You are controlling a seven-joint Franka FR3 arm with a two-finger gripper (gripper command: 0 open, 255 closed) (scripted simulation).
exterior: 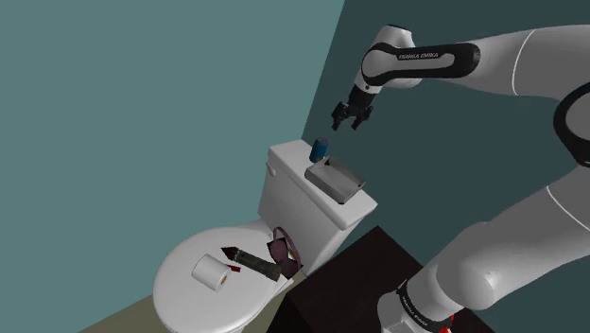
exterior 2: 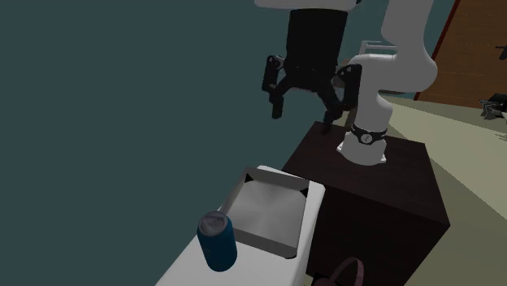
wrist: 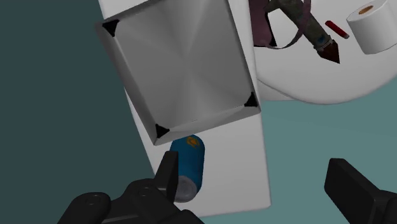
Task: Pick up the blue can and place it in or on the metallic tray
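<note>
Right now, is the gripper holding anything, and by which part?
Nothing. The black two-finger gripper hangs open above the white tank, jaws apart, clear of the upright blue cylindrical can.

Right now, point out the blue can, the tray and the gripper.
blue can (exterior 2: 219,248): second exterior view, side wall.
tray (exterior 2: 272,207): second exterior view, bare floor.
gripper (exterior 2: 301,118): second exterior view, midway between open fingertips.

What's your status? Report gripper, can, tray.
Black two-finger gripper open, empty, above white toilet tank. Blue cylindrical can upright beside square metallic tray, untouched. Nothing in the way.
</note>
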